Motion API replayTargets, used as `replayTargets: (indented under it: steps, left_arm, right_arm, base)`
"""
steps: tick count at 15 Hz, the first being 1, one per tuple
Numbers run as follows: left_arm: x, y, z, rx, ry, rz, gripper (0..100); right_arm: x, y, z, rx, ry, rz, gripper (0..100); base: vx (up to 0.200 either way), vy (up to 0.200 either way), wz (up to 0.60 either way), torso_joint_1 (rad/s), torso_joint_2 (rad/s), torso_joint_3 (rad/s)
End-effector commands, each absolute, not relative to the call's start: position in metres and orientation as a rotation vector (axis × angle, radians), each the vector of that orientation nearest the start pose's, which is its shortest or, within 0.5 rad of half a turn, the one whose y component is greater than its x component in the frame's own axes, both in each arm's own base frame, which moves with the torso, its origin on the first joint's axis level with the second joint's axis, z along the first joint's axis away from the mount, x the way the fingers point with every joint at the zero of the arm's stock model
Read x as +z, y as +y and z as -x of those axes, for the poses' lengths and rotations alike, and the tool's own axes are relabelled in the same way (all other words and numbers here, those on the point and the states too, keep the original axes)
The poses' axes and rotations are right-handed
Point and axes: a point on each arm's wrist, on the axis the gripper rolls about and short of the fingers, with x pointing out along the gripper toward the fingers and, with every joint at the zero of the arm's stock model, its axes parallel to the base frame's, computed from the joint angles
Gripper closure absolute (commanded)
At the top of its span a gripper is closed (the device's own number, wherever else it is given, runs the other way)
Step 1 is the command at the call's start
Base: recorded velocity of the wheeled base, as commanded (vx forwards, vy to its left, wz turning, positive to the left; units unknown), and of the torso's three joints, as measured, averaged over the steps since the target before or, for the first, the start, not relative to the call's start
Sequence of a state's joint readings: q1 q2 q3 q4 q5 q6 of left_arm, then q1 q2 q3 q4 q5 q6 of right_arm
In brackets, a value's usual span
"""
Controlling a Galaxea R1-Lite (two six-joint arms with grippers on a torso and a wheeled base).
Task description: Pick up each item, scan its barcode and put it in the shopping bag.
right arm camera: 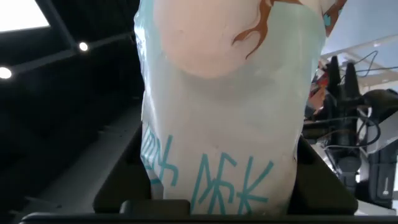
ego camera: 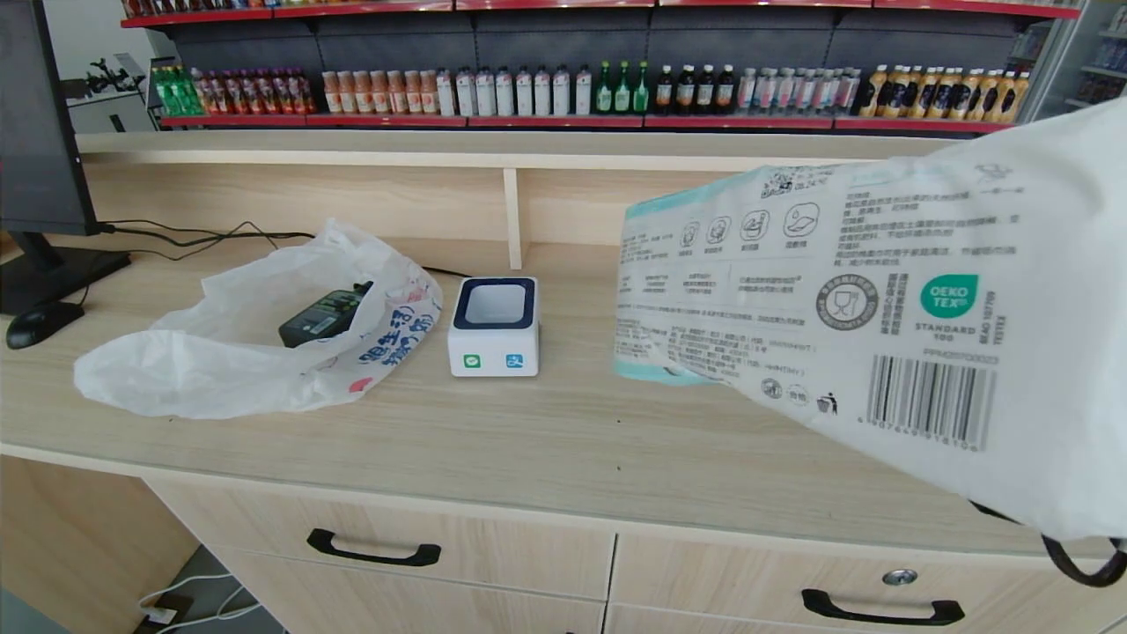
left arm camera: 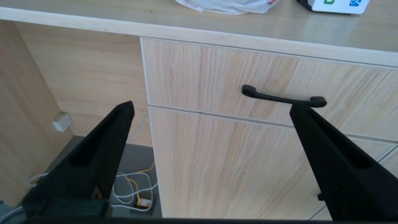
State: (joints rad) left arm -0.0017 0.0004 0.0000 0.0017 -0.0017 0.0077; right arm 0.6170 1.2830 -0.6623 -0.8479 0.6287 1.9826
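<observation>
A large white soft package with pale teal trim hangs in the air at the right, above the counter, its barcode turned toward the head camera. My right gripper is shut on this package, one finger on each side. A white box scanner with a dark-framed window stands mid-counter, left of the package. The white plastic shopping bag lies open further left with a black item inside. My left gripper is open and holds nothing, low in front of the drawer fronts, below the counter edge.
A monitor and a black mouse sit at the counter's far left, with cables along the back. A raised wooden ledge with a divider backs the counter. Drawers with black handles are below. Shelves of bottles stand behind.
</observation>
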Motion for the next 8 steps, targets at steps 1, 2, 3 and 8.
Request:
replayTargets:
  steps: [1,2,3,8]
  left_arm:
    - [0.075,0.000,0.023,-0.003,0.002,-0.008,0]
    - [0.075,0.000,0.023,-0.003,0.002,-0.008,0]
    - [0.075,0.000,0.023,-0.003,0.002,-0.008,0]
    - [0.075,0.000,0.023,-0.003,0.002,-0.008,0]
  right_arm:
    - [0.254,0.129,-0.154,0.997,1.136,-1.730,100]
    - [0.253,0.130,-0.155,1.017,1.148,-1.763,100]
    - [0.249,0.133,-0.153,1.038,1.170,-1.776,100]
    - [0.225,0.150,-0.150,1.032,1.287,-1.769,100]
  base:
    - [0.000,0.000,0.00,0.000,0.00,0.000]
    - [0.000,0.000,0.00,0.000,0.00,0.000]
    - [0.000,0.000,0.00,0.000,0.00,0.000]
    - [0.000,0.000,0.00,0.000,0.00,0.000]
